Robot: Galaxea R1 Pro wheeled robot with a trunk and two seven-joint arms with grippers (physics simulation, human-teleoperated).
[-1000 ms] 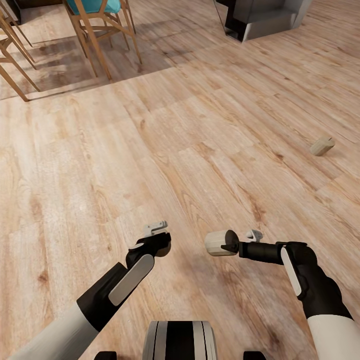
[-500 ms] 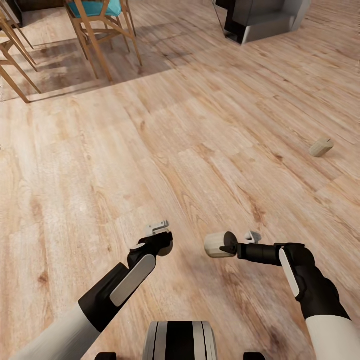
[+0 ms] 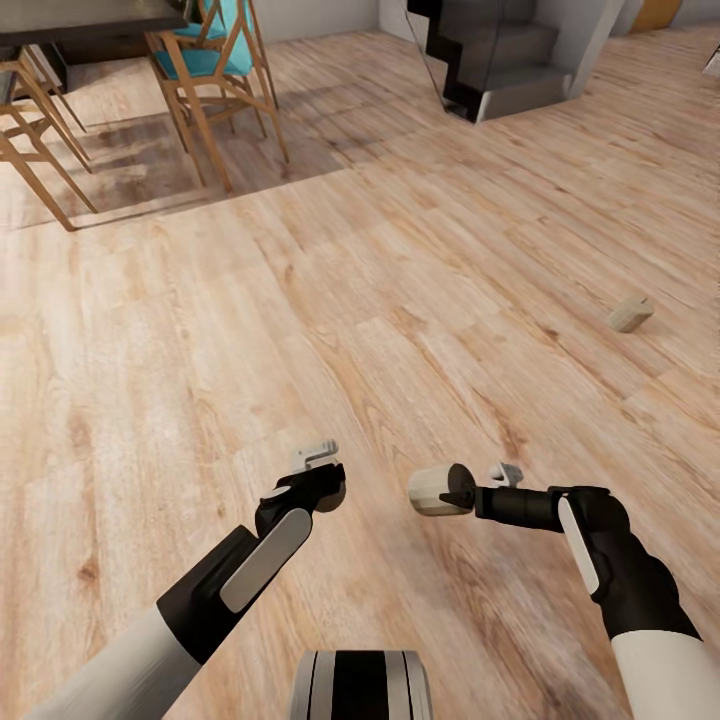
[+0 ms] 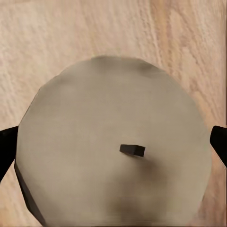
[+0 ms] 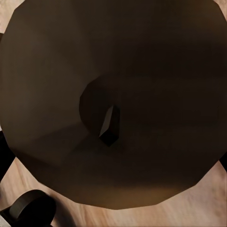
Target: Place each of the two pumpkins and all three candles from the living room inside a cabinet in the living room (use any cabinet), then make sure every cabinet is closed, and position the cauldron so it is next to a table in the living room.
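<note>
Candles (image 3: 436, 489) (image 4: 113, 146) clamped in both tools (image 3: 452, 492) (image 3: 322, 480); third candle (image 3: 629, 315), chairs (image 3: 215, 70), staircase (image 3: 500, 60) apart.

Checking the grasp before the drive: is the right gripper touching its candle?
Touching. In the head view the right gripper has its dark fingertips clamped against the flat end of the candle, which is held above the floor.

No text, label, brand, number or sign can be read in any of the views. The wooden floor (image 3: 400, 250) carries only plank grain, and the candle (image 3: 630, 314) lying on it well to the right of the right gripper is plain beige with no marking. The flat round face of the candle (image 4: 113, 151) seen from the left wrist shows a short dark wick and no print.
</note>
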